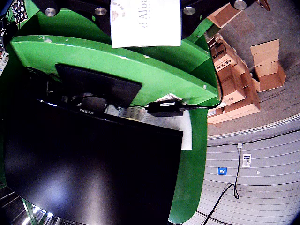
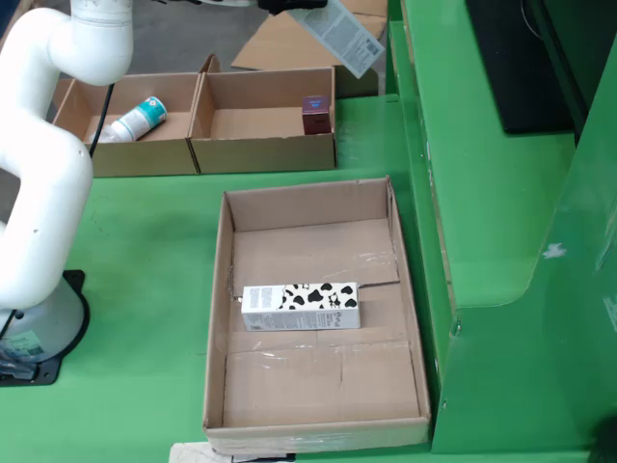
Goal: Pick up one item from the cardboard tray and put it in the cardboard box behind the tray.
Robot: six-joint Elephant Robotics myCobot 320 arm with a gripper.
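A matt brown corrugated cardboard tray (image 2: 220,318) with shiny clear tape strips sits on a smooth painted green table (image 2: 135,251), holding a glossy printed paper carton (image 2: 301,307) beside a smooth white plastic robot arm (image 2: 39,183).

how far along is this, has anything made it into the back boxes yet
Partly done by the look of it. In the fixed view, the left box holds a white bottle and the right box a dark carton. In hand: a grey packet aloft at the top edge; the pincer is out of sight. Left: lowering it in; the cow-print carton remains in the tray.
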